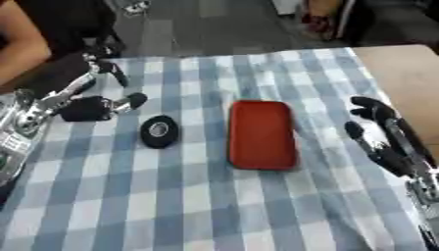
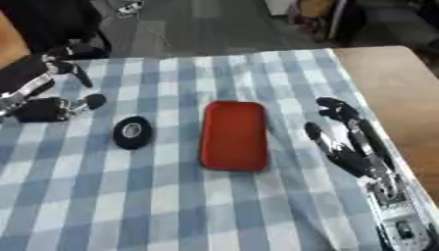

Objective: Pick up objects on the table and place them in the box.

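**Two hands wide, two objects between them**

Left eye view first: we are looking down on a tabletop (image 1: pixel 197 206) under a blue-and-white checked cloth. Dead centre lies a flat red case (image 1: pixel 262 135) with rounded corners, long side running away from us. Just to its left, apart from it, sits a round black object (image 1: pixel 159 131) with a small pale centre. We can read no writing or brand on either one. Our left hand (image 1: pixel 94 108) hangs near the left edge, above and left of the black object, fingers spread and relaxed, holding nothing. Our right hand (image 1: pixel 381 139) is on the right, beside the red case but clear of it, fingers bent and curving to the left, also empty.

Over to the right eye view: same layout, shifted left. The bare wooden surface (image 2: pixel 390 93) beyond the cloth's right edge shows better here. The right hand's fingers (image 2: pixel 343 112) read clearly as bent, touching nothing.
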